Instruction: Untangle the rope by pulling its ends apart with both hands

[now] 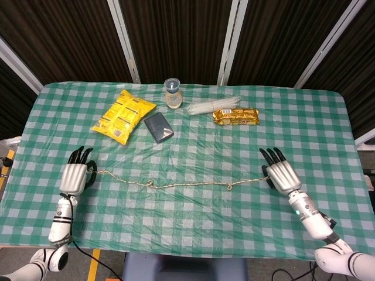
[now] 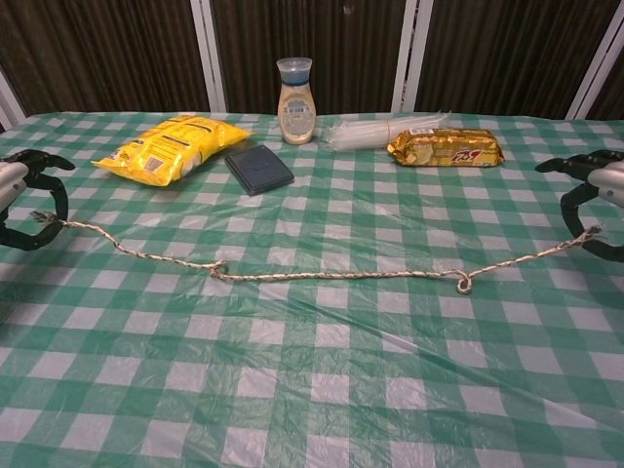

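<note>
My left hand [image 1: 75, 177] sits near table's [image 1: 193, 228] left edge, my right hand [image 1: 282, 175] well over to the right; rope [image 1: 176, 185] runs btwn them across the near part of the tablecloth, w/ one small loop [image 1: 150, 184] left of centre, another [image 1: 229, 187] right of centre. Behind it, along far side, L to R: chip bag [image 1: 123, 115], wallet [image 1: 158, 127] just beside it, bottle [image 1: 172, 93] furthest back, straw bundle [image 1: 212, 105], then snack bar [image 1: 235, 116] just in front of the straws.
</note>
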Robot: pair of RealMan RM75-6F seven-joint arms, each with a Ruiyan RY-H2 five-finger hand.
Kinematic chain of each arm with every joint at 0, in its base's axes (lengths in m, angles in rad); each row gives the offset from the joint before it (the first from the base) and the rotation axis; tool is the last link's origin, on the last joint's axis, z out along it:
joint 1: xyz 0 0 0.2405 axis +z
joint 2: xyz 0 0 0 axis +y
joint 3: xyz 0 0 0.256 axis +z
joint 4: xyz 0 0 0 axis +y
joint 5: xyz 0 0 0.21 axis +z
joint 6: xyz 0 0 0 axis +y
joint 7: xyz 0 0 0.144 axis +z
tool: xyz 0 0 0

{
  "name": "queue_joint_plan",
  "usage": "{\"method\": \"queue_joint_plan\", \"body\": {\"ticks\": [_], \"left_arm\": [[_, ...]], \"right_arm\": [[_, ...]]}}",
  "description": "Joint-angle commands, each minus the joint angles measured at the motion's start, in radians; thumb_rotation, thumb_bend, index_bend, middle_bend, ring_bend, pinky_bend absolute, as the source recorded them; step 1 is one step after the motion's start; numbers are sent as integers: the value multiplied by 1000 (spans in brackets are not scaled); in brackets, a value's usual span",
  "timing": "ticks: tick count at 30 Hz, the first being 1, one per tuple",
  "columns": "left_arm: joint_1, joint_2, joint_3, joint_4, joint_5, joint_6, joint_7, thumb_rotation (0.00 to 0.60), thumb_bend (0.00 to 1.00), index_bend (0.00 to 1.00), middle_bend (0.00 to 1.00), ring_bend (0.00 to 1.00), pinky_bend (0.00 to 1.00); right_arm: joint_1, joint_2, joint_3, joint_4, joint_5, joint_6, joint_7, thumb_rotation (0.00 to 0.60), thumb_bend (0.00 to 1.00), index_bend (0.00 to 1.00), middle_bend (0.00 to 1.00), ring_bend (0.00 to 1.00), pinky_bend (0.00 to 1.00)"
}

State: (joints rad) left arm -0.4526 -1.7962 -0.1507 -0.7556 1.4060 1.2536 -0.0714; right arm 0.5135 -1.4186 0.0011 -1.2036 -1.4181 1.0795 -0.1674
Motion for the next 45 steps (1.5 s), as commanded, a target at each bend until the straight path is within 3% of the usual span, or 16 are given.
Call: {"method": "queue_joint_plan", "body": {"ticks": [1,14,26,45], "left_arm": [[-6,-8,-9,24,-13,-18,-19,600,464,610,133,28,139],[-30,-60,-15,151,-42,-98,-81,600,464,611,135,29,140],[-45,-95,-4,228,-38,-131,-110,600,464,612,135,29,139],[-53,-134,24,296,-23,-184,-137,600,465,577,134,28,139]], "right_arm": [[-19,12,-6,16,-5,15,28,600,552,838,123,0,0],[-103,50,-20,97,-18,69,134,600,551,838,123,0,0],[-126,51,-17,143,-7,35,158,600,551,838,123,0,0],[-128,-66,-19,343,-12,-61,267,600,551,779,123,0,0]]}}
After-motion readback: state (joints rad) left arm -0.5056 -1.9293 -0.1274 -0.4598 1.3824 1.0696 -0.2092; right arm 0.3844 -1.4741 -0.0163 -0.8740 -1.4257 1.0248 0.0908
